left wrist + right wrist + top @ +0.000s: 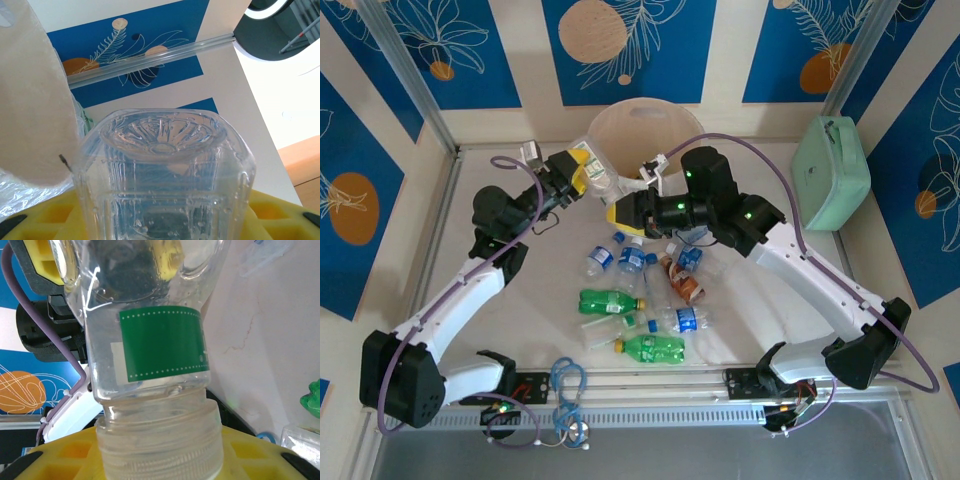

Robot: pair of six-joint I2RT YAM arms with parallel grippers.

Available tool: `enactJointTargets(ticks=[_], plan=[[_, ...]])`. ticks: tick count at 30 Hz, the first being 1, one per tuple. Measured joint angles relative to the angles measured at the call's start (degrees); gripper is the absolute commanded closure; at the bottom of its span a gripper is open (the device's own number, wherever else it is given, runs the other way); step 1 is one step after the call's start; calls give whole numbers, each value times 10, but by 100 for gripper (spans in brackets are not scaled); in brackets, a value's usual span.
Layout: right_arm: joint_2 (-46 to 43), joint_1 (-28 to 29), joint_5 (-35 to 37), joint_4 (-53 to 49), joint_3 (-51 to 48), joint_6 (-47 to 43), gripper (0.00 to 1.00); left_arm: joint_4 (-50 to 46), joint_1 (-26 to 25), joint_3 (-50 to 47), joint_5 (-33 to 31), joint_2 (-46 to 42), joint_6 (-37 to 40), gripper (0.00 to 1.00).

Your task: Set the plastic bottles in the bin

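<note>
Plastic bottles (640, 295) lie heaped at the middle of the table (535, 300), at about six o'clock from the bin (620, 125), which stands at the table's twelve o'clock edge. The left gripper (582, 175), just beside the bin's rim at its eight o'clock, is closed on a clear bottle (165, 165) whose base points away from the wrist. The right gripper (623, 215), at the bin's six o'clock, is clamped round the neck of a green-labelled bottle (160, 350).
</note>
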Motion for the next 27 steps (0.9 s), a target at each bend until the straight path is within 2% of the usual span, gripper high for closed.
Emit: enactJointTargets(ticks=[3, 5, 7, 8, 10, 15, 18, 20, 24, 26, 27], plan=[[1, 0, 0, -3, 2, -3, 65, 2, 0, 0, 0, 0, 0, 48], [1, 0, 0, -5, 4, -5, 67, 2, 0, 0, 0, 0, 0, 34], [3, 0, 1, -9, 9, -5, 68, 3, 0, 0, 0, 0, -1, 25], [4, 0, 6, -8, 10, -5, 68, 4, -2, -1, 4, 0, 0, 24], [6, -2, 12, -10, 12, -5, 68, 6, -8, -1, 10, 0, 2, 27], [7, -3, 15, -15, 18, -10, 61, 4, -10, 0, 13, 2, 4, 47], [7, -5, 20, -17, 20, -13, 61, 15, -10, 0, 14, 10, -3, 49], [7, -9, 22, -19, 19, -13, 62, 23, -10, 0, 15, 18, -10, 34], [7, -19, 28, -22, 20, -13, 64, 23, -11, 1, 17, 29, -9, 10], [7, -28, 29, -25, 21, -14, 65, 15, -11, 5, 18, 31, -5, 1], [7, -31, 30, -28, 22, -14, 65, 10, -12, 9, 19, 31, -2, 0]])
